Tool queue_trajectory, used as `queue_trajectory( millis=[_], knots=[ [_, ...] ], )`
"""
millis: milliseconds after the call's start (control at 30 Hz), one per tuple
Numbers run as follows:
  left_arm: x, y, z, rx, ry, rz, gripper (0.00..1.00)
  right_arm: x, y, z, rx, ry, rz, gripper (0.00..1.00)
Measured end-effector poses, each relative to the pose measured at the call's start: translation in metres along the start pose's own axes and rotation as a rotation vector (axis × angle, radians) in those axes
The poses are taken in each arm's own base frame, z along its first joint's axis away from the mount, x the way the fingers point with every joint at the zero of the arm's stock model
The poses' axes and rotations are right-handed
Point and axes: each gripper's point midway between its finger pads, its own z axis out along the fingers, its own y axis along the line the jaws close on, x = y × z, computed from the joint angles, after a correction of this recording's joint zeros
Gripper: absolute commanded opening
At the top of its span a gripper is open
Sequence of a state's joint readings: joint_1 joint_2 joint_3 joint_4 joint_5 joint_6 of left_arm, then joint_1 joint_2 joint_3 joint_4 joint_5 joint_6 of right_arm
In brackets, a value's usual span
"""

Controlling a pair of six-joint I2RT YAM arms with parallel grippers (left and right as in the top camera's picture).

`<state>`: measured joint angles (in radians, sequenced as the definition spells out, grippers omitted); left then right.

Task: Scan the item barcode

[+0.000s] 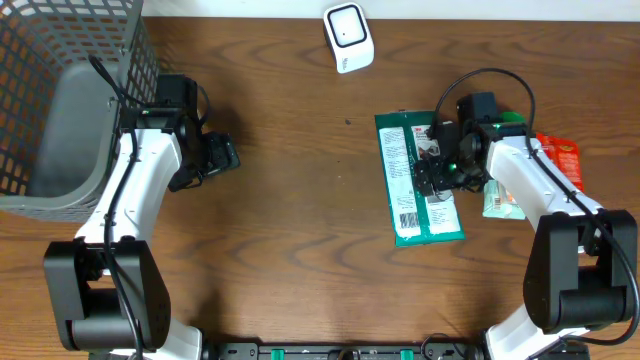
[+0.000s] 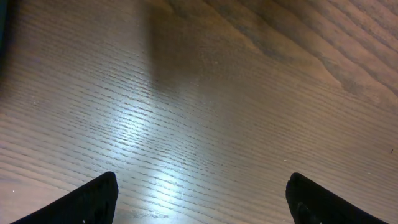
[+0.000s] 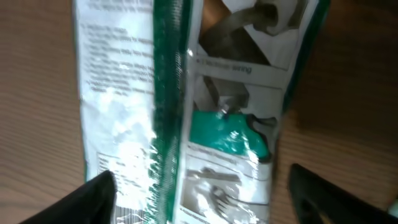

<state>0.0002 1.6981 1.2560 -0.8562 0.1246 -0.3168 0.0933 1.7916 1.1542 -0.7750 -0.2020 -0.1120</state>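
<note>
The right hand hangs low over a green packet. Its two fingers are spread wide and grip nothing. In the wrist view, one dark fingertip sits at each lower corner of the picture, with the packet's shiny printed film filling the space between them.

The packet lies flat on the wooden bench, its long side running away from the robot. The side facing up has white text panels. A barcode sits in the lower white panel.

The packet looks like a thin, light, soft plastic pouch with a crinkled, glossy skin. It will probably bend and slip rather than hold its shape. Pinching one long edge or an end seam seems the best hold, because squeezing across the wide flat face would only buckle it.

Just to the right of the packet lie a pale green item and a red packet. Beyond the packet's far end, a little to the left, sits a small white scanner.

Well to the left of the packet, the left hand hovers over bare wood with its fingers open and empty. Further left again stands a grey plastic basket.
</note>
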Motion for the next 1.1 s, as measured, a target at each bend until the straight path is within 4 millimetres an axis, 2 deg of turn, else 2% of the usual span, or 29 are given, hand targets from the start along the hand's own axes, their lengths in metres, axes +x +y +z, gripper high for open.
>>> queue_trajectory(
  millis=[67,167,200,333,567,733,900,1100],
  knots=[
    [0.000,0.000,0.000,0.000,0.000,0.000,0.87,-0.006,0.011,0.000,-0.055,-0.026,0.000,0.61],
    [0.000,0.000,0.000,0.000,0.000,0.000,0.87,-0.018,0.039,-0.001,-0.174,-0.075,-0.029,0.25],
    [0.000,0.000,0.000,0.000,0.000,0.000,0.87,-0.021,0.048,-0.002,-0.207,-0.087,-0.040,0.17],
    [0.000,0.000,0.000,0.000,0.000,0.000,0.87,-0.030,0.078,-0.001,-0.258,-0.121,-0.104,0.02],
    [0.000,0.000,0.000,0.000,0.000,0.000,0.87,-0.039,0.109,0.013,-0.165,-0.167,-0.144,0.01],
    [0.000,0.000,0.000,0.000,0.000,0.000,0.87,-0.035,0.117,0.031,-0.098,-0.161,-0.132,0.01],
    [0.000,0.000,0.000,0.000,0.000,0.000,0.87,-0.028,0.100,0.047,0.012,-0.127,-0.107,0.01],
    [0.000,0.000,0.000,0.000,0.000,0.000,0.87,-0.026,0.067,0.045,0.185,-0.121,-0.083,0.02]
  ],
)
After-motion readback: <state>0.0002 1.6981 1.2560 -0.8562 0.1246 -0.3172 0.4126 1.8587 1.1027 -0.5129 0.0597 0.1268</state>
